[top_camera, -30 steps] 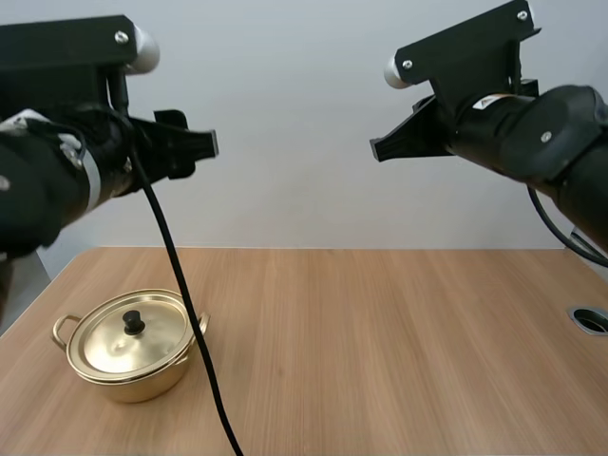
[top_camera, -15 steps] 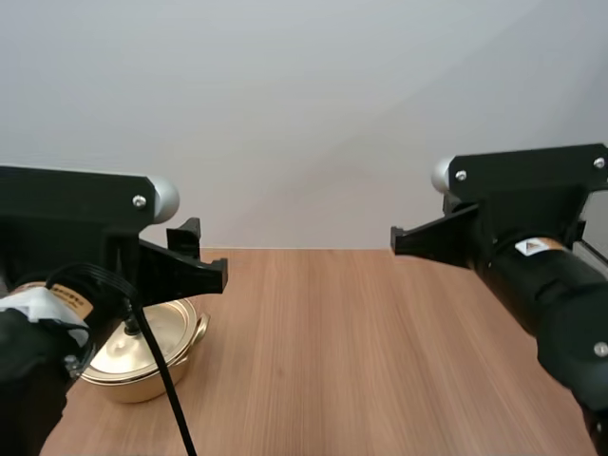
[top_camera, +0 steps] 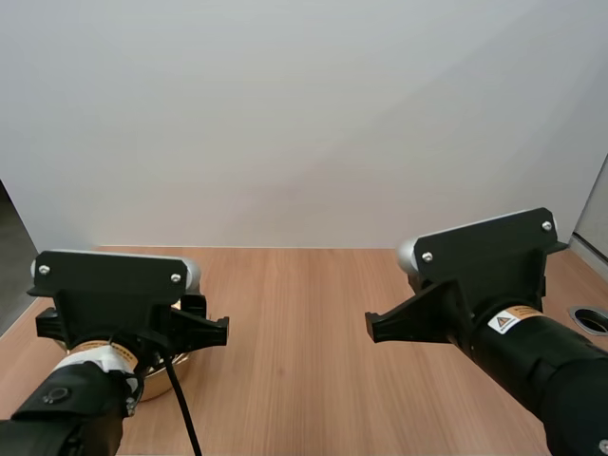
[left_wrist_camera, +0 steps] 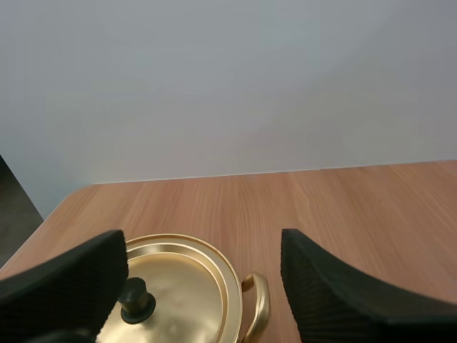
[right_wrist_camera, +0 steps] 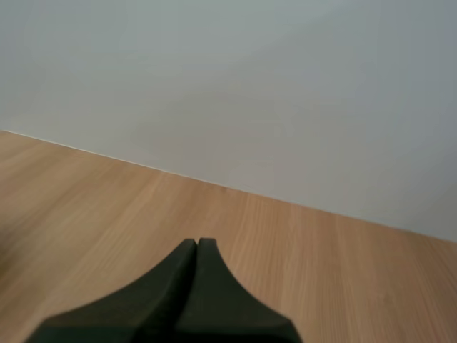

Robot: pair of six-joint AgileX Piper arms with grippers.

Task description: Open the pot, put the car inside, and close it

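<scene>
- The golden pot [top_camera: 157, 385] sits on the wooden tabletop [top_camera: 304, 323] on its left side, towards the near edge. In the high view the left arm [top_camera: 114, 304] hides most of it.
- In the left wrist view, the pot [left_wrist_camera: 214, 314] has its lid [left_wrist_camera: 182, 282] seated flat on the rim, so it is closed. A black knob [left_wrist_camera: 136, 300] stands upright at the lid's centre, and one looped side handle [left_wrist_camera: 258, 307] points towards the middle of the tabletop [left_wrist_camera: 343, 207].
- The left jaws are spread. Their two black fingers [left_wrist_camera: 343, 296] stand well apart with the ribbed inner faces turned to each other, and nothing is held between them.
- The left jaws hang above the pot without touching it. The knob lies just beside the inner face of one finger, and the handle falls within the gap between the two fingers.
- The right arm [top_camera: 494, 285] reaches over the right half of the tabletop, well apart from the pot.
- The right jaws are pressed together. The fingers [right_wrist_camera: 171, 300] lie as one dark wedge holding nothing, over bare wood of the tabletop [right_wrist_camera: 86, 200].
</scene>
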